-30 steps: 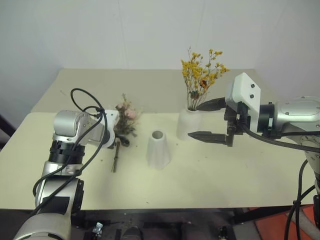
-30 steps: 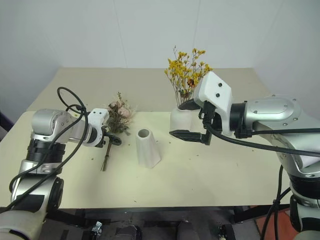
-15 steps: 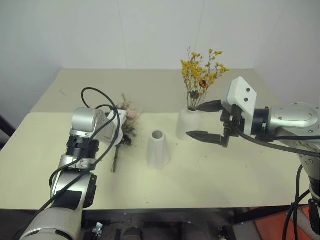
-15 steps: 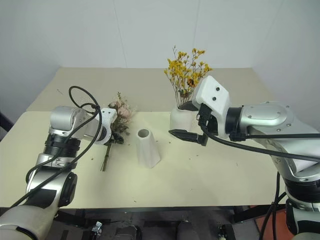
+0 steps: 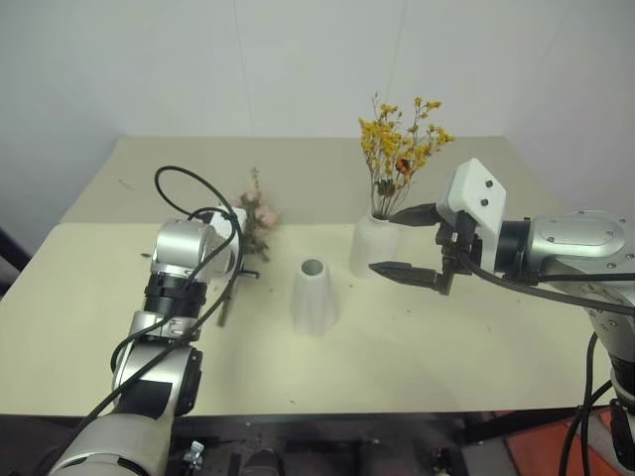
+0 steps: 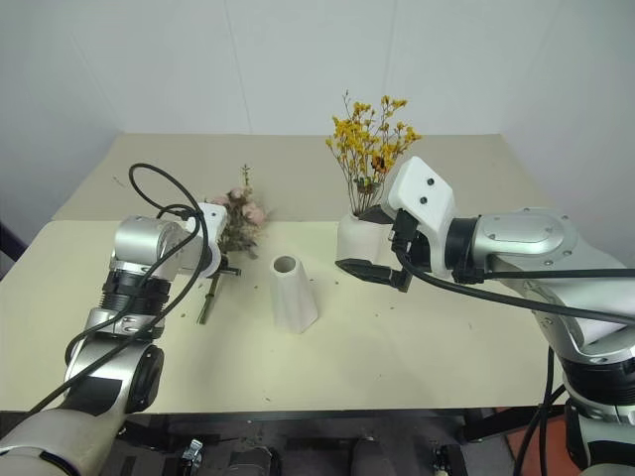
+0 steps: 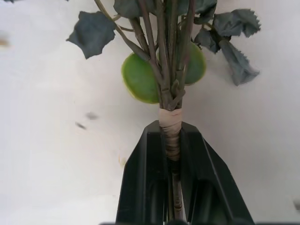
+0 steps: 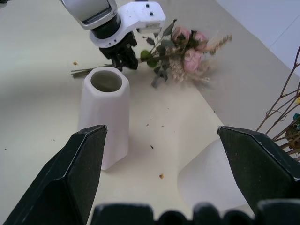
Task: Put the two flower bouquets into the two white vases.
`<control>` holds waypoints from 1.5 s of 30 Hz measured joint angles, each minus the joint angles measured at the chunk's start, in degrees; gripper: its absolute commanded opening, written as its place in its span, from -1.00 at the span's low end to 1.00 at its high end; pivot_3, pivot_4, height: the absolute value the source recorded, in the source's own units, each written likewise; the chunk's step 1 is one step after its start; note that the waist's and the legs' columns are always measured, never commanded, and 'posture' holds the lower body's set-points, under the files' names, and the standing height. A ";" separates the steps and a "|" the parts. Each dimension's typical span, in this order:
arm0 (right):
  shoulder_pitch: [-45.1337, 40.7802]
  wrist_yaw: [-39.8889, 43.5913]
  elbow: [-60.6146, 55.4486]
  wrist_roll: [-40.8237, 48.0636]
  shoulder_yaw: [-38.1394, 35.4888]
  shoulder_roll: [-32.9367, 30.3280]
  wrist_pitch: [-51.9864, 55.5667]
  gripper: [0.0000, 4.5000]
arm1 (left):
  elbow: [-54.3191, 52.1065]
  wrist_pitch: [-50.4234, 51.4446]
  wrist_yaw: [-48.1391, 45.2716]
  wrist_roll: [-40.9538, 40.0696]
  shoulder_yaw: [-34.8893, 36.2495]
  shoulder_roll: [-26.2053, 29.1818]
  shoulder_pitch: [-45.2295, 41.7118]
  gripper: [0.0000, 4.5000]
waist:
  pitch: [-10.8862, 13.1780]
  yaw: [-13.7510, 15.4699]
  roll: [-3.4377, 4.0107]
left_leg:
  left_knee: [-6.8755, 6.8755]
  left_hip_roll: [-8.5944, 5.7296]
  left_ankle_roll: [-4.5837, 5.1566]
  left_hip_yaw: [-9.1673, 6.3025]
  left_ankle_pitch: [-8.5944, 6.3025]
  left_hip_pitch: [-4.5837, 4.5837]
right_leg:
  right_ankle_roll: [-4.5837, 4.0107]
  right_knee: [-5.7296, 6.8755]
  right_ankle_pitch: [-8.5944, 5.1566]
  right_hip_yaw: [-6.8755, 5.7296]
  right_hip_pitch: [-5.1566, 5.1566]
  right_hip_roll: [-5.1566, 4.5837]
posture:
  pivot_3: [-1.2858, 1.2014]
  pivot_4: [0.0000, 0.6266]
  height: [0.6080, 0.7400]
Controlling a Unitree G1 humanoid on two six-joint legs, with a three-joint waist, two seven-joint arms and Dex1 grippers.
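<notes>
Left gripper (image 7: 171, 154) clamped shut on taped stems of pink rose bouquet (image 8: 180, 49), blooms beside cone-shaped vase (image 5: 315, 296) on beige table (image 5: 446, 337). Right gripper (image 5: 397, 243) spread wide, holding nothing, near round vase (image 5: 373, 246) holding yellow flower spray (image 5: 399, 149).

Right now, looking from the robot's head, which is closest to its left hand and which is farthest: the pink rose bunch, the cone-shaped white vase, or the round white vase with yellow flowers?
1. Bunch of dusty pink roses: gripped by its stems in the left hand.
2. Tapered cone-shaped white vase: mid-table, to the hand's right.
3. Rounder white vase holding the yellow flower spray: farther right, beside the right hand.
</notes>
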 measured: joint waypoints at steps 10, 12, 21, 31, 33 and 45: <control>1.46 -2.34 -0.21 -0.55 -0.34 0.92 0.00 1.00 | -11.00 -24.69 -8.67 -5.58 16.25 2.23 2.44 -0.95 | 0.00 0.17 0.00 | 0.01 0.00 -0.02 0.00 0.01 -0.07 | -0.08 -0.03 0.07 -0.01 -0.03 -0.02 | 0.03 -0.52 1.00; 2.56 -3.01 -0.59 -0.44 -0.97 0.96 0.26 1.00 | -12.13 -29.73 -14.42 -10.68 20.82 2.34 2.44 -0.95 | 0.00 0.17 0.00 | 0.02 0.01 -0.02 0.00 0.01 -0.10 | -0.08 -0.04 0.07 -0.02 -0.04 -0.01 | 0.03 -0.52 1.00; 7.86 -3.65 -6.08 6.34 -10.18 -0.72 3.80 1.00 | -13.36 -41.26 -44.94 -28.49 22.54 3.77 2.46 -0.95 | 0.00 0.26 0.00 | 0.07 0.01 -0.01 0.01 0.01 -0.07 | -0.06 -0.04 0.06 -0.03 0.03 0.01 | 0.03 -0.52 1.00; 13.86 -6.23 -10.45 8.93 -14.13 -2.26 4.37 1.00 | -1.55 -44.68 -68.70 -33.20 17.09 4.45 0.22 -0.95 | 0.00 -0.07 0.00 | 0.07 0.02 0.00 0.02 0.02 -0.04 | 0.11 -0.04 -0.04 -0.02 0.05 0.02 | 0.03 -0.52 1.00; 13.98 -6.90 -10.82 9.45 -14.57 -2.30 4.60 1.00 | 0.89 -44.69 -70.39 -33.21 16.39 4.00 -0.96 -0.95 | 0.00 -0.02 0.00 | 0.07 0.02 0.00 0.01 0.02 -0.05 | 0.11 -0.05 -0.04 -0.02 0.05 0.01 | 0.03 -0.52 1.00; 16.87 -11.91 -13.36 12.02 -17.82 -3.08 6.75 1.00 | 5.19 -43.26 -75.72 -35.26 13.94 -0.66 -2.08 -0.95 | 0.00 0.02 0.00 | 0.07 0.03 0.00 0.01 0.02 -0.06 | 0.11 -0.05 -0.04 -0.02 0.04 0.02 | 0.03 -0.52 1.00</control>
